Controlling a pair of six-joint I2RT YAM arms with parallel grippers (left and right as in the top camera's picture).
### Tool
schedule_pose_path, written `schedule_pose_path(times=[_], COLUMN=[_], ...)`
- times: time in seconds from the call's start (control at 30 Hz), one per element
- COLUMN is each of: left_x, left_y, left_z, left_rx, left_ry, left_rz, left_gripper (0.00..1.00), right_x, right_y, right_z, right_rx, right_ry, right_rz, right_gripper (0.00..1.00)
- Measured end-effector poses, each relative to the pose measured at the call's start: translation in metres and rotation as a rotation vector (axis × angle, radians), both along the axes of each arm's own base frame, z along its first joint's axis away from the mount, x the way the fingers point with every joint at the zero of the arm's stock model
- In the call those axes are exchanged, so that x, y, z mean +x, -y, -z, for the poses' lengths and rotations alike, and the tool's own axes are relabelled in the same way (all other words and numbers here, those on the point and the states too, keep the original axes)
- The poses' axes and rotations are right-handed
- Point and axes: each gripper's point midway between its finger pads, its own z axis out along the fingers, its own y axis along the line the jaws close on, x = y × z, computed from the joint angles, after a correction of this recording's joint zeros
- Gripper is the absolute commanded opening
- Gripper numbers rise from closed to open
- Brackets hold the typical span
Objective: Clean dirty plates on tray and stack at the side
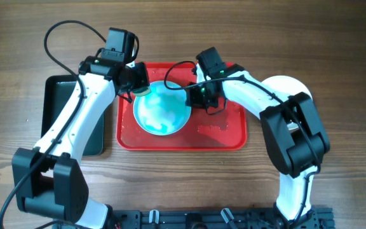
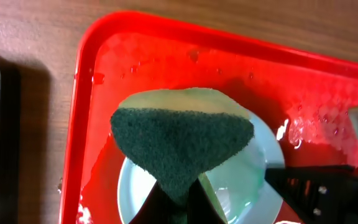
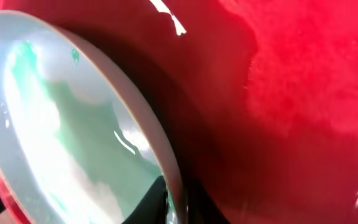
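A pale mint plate (image 1: 162,113) with teal smears lies on the wet red tray (image 1: 221,130). My left gripper (image 1: 139,86) is shut on a dark green scouring sponge (image 2: 182,137) and holds it over the plate's far left edge (image 2: 241,180). My right gripper (image 1: 194,95) is shut on the plate's right rim. In the right wrist view its fingers (image 3: 174,202) clamp the rim and the plate (image 3: 73,124) is tilted up off the tray (image 3: 291,93). Another white plate (image 1: 283,84) lies on the table right of the tray, partly hidden by the right arm.
A narrow black tray (image 1: 62,108) lies left of the red tray, under the left arm. Water drops and film cover the red tray (image 2: 142,56). The table is wood all around.
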Motion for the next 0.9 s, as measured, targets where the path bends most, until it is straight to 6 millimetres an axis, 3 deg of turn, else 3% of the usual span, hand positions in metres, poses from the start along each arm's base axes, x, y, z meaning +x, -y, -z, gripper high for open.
schedule_pose_path(times=[0.03,0.2,0.3,0.33,0.4,0.5,0.57,0.63,0.8,0.9], left_x=[0.004,0.009,0.009,0.009,0.009,0.009,0.009,0.009,0.009,0.009], left_y=[0.000,0.000,0.000,0.000,0.000,0.000,0.000,0.000,0.000,0.000], left_z=[-0.002,-0.004,-0.004,-0.004,-0.004,-0.004,-0.004,-0.004,-0.004,-0.004], left_rx=[-0.003,-0.016,-0.029,-0.031,-0.033,-0.034,-0.039,-0.040,-0.042,-0.043], left_ry=[0.015,0.036,0.031,0.031,0.029,0.028,0.026,0.026,0.025,0.025], left_rz=[-0.005,-0.034,-0.063,-0.067,-0.071,-0.074,-0.084,-0.088,-0.092,-0.094], left_gripper=[0.04,0.04,0.04,0.04,0.04,0.04,0.04,0.04,0.04,0.04], right_x=[-0.002,-0.015,-0.021,-0.018,-0.005,0.010,0.010,0.007,-0.004,-0.010], right_y=[-0.005,-0.019,0.003,0.024,0.055,0.081,0.095,0.107,0.115,0.110], right_z=[0.001,0.003,0.001,-0.004,-0.028,-0.084,-0.103,-0.111,-0.144,-0.171], right_rx=[-0.013,-0.050,-0.077,-0.112,-0.181,-0.294,-0.408,-0.565,-0.909,-1.068], right_ry=[0.012,0.017,-0.050,-0.063,0.003,0.212,0.306,0.380,0.591,0.739], right_rz=[-0.004,-0.037,0.000,0.045,0.106,0.140,0.148,0.142,0.091,0.074], right_gripper=[0.04,0.04,0.04,0.05,0.04,0.04,0.04,0.04,0.04,0.04])
